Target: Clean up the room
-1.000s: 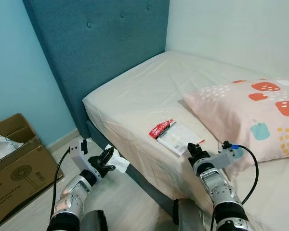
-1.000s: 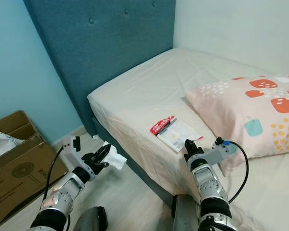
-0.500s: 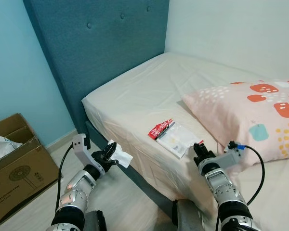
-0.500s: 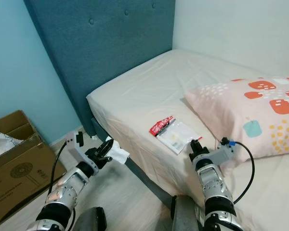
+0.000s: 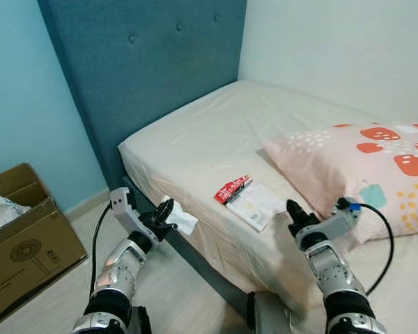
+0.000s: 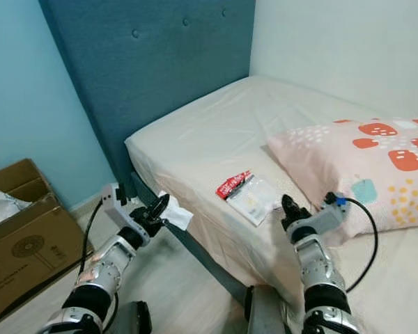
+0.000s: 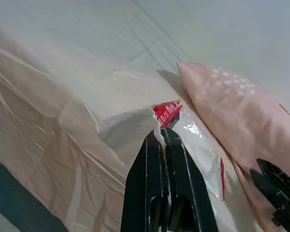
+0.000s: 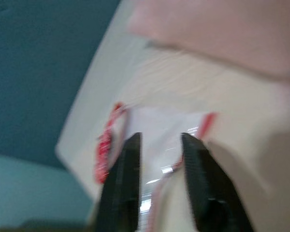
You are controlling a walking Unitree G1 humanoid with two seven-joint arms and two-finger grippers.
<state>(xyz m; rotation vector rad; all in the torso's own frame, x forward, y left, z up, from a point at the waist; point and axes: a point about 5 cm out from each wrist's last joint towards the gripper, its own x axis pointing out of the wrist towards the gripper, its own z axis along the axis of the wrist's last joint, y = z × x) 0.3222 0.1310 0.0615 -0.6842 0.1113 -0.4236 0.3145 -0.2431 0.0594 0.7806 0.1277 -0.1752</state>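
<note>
while the left gripper (image 5: 168,211) hangs beside the bed's edge, its black fingers (image 7: 157,159) are pinched together on a white crumpled tissue (image 5: 182,220), held just off the side of the mattress (image 5: 195,146). on the sheet, a clear plastic packet with a red header (image 5: 249,198) lies flat near the mattress edge, just beside a pink patterned pillow (image 5: 355,163). the right gripper (image 5: 292,209) hovers close to the packet with its fingers (image 8: 128,169) apart, pointing at it. a cardboard box (image 5: 24,240) sits on the floor by the blue wall.
</note>
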